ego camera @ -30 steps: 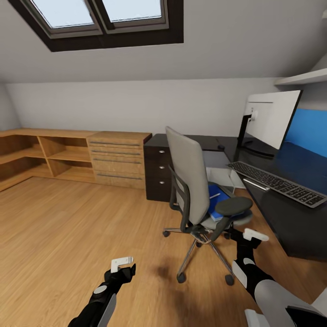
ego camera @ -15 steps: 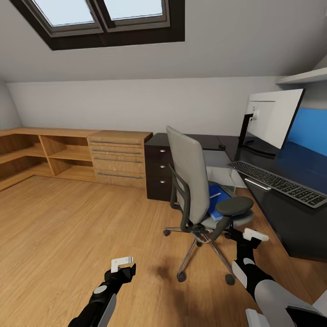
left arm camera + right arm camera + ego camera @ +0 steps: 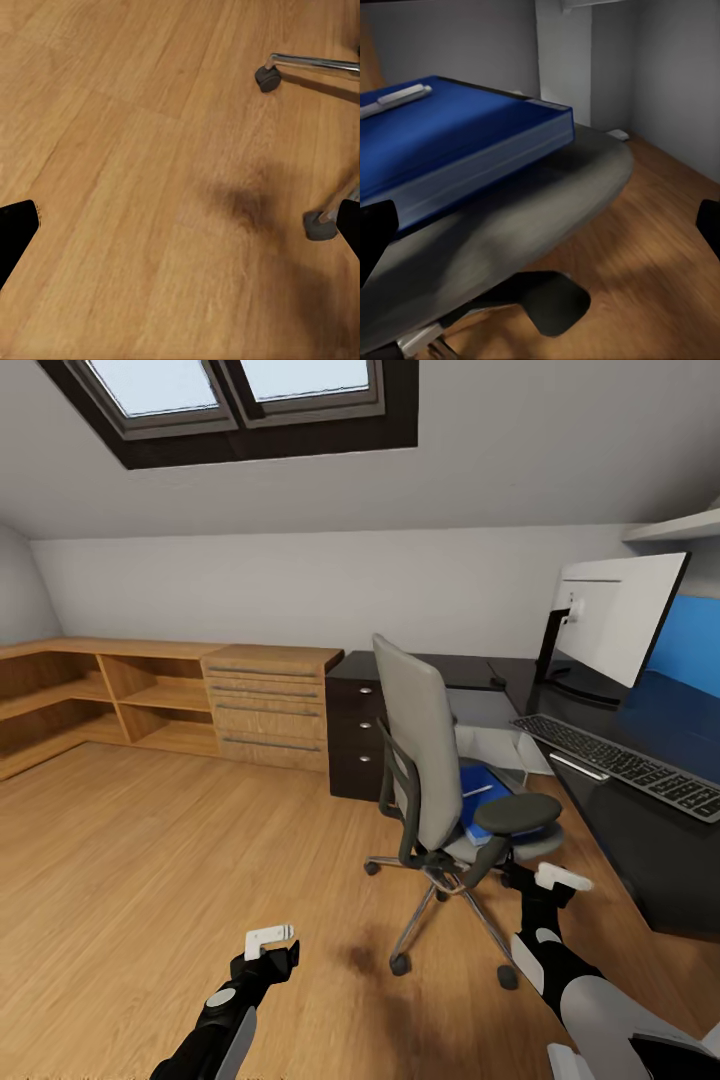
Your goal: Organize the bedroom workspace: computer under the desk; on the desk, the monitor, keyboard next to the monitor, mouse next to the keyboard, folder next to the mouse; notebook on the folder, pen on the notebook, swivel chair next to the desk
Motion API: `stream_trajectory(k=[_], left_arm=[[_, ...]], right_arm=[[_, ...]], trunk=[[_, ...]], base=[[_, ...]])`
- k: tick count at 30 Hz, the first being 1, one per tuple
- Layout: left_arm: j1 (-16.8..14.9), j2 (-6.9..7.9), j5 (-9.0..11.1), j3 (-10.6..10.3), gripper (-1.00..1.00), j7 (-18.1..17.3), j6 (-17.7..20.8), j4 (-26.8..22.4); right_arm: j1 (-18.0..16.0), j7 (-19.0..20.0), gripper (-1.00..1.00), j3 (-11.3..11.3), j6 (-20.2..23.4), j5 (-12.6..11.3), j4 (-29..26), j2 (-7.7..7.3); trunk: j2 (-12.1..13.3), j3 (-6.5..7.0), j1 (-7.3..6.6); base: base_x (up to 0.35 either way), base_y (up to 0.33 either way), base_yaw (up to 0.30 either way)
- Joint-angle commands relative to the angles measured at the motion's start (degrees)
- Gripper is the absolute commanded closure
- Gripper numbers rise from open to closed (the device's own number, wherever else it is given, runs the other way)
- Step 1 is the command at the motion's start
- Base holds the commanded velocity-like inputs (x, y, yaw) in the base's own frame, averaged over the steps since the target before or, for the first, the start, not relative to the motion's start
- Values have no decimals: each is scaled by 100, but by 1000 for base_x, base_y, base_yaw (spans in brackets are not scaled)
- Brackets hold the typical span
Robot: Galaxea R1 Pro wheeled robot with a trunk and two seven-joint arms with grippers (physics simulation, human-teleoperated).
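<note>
Oak floor [image 3: 150,860] under a skylight [image 3: 240,390]; chair [image 3: 430,760] with folder [image 3: 442,150] beside the black desk [image 3: 640,830]. Left gripper [image 3: 270,943] and right gripper [image 3: 560,878] both spread, empty.

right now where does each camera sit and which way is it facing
Head view: high on the robot, looking forward and down at the swivel chair and desk; both arms show.
Left wrist view: faces the wood floor; dark fingertips at the edges.
Right wrist view: low beside the seat, facing the folder.
Head and right wrist share chair and folder.
</note>
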Motion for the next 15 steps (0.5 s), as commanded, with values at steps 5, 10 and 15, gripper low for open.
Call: stream_trajectory(k=[5,10,15], left_arm=[[-2,1,60,-4,-100,25,30,-9],[-2,1,60,-6,-100,25,30,-9],[-2,1,60,-6,-100,25,30,-9]], right_arm=[[-5,-1,-100,25,-20,-28,3,-2],[-5,-1,-100,25,-22,-28,3,-2],[-5,-1,-100,25,-21,-28,3,-2]], trunk=[[-2,-17,-1],[-2,-29,-1],[-2,-41,-1]], base=[[0,0,134],[0,0,133],[0,0,123]])
